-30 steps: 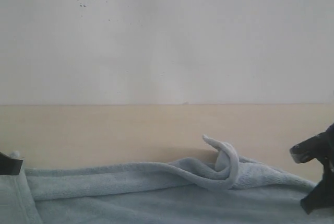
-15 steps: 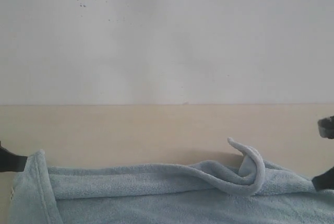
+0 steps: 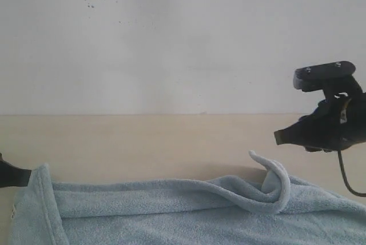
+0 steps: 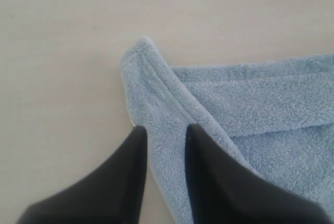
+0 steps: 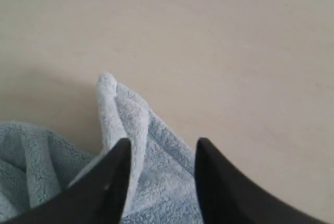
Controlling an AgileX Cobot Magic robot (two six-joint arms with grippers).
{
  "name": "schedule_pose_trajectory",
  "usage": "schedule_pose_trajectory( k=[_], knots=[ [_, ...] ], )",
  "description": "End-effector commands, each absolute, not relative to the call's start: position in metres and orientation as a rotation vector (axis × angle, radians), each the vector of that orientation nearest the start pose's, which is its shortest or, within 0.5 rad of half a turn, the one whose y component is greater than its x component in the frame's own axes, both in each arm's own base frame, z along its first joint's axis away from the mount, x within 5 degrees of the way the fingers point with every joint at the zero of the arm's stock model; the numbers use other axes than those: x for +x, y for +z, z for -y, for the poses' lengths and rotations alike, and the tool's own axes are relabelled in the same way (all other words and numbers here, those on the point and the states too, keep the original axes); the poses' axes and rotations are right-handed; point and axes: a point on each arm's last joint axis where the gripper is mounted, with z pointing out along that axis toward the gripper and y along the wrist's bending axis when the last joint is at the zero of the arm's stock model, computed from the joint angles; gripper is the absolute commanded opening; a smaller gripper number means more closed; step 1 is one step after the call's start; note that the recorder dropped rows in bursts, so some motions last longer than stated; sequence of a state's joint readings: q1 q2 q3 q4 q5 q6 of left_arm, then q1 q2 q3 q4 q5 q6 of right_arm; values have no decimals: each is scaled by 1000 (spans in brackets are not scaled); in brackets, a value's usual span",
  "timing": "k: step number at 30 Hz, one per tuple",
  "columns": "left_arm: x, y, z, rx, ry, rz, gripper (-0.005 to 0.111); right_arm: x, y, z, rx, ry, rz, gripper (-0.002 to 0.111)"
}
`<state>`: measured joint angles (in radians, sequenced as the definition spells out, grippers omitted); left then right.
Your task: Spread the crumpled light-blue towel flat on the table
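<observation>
The light-blue towel (image 3: 171,211) lies bunched along the near edge of the table (image 3: 143,142), with a curled-up fold (image 3: 273,181) right of centre and a raised hemmed corner (image 3: 41,172) at the left. My right gripper (image 3: 281,136) hangs open in the air above and right of that fold. In the right wrist view the towel (image 5: 156,177) shows below the right gripper (image 5: 162,148), apart from it. My left gripper (image 3: 17,176) sits at the left edge; its fingers (image 4: 138,138) are a little apart over the towel's hemmed edge (image 4: 164,109), not pinching it.
A white wall (image 3: 171,39) meets the table's far edge. Bare tabletop (image 5: 235,51) stretches behind the towel, and more bare table (image 4: 62,51) lies beside its left corner. A black cable (image 3: 343,173) hangs from the right arm.
The towel slid to the right with the right gripper, then stopped. The right gripper has since lifted clear of it, up and to the left. The left gripper barely moved.
</observation>
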<state>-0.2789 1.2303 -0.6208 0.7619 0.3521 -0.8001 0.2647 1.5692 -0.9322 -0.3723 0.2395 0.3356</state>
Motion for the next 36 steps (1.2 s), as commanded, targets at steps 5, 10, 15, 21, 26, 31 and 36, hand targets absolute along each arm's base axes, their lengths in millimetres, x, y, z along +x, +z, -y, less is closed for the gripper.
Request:
schedule_pose_trajectory(
  k=[5, 10, 15, 21, 26, 31, 36],
  knots=[
    [230, 235, 45, 126, 68, -2303, 25, 346, 215, -122, -747, -145, -2379, 51],
    [230, 235, 45, 132, 68, -2302, 25, 363, 201, -142, -785, -141, -2412, 51],
    [231, 235, 46, 138, 54, -2292, 25, 374, 181, -157, -854, -157, -2439, 51],
    [231, 236, 47, 143, 42, -2282, 25, 388, 154, -161, -882, -199, -2529, 51],
    [233, 234, 49, 152, 29, -2280, 25, 393, 145, -162, -876, -211, -2530, 49],
    [235, 231, 50, 158, 23, -2288, 25, 402, 149, -149, -734, -227, -2525, 14],
    [235, 231, 51, 161, 17, -2284, 25, 410, 154, -137, -616, -212, -2526, 0]
  ],
)
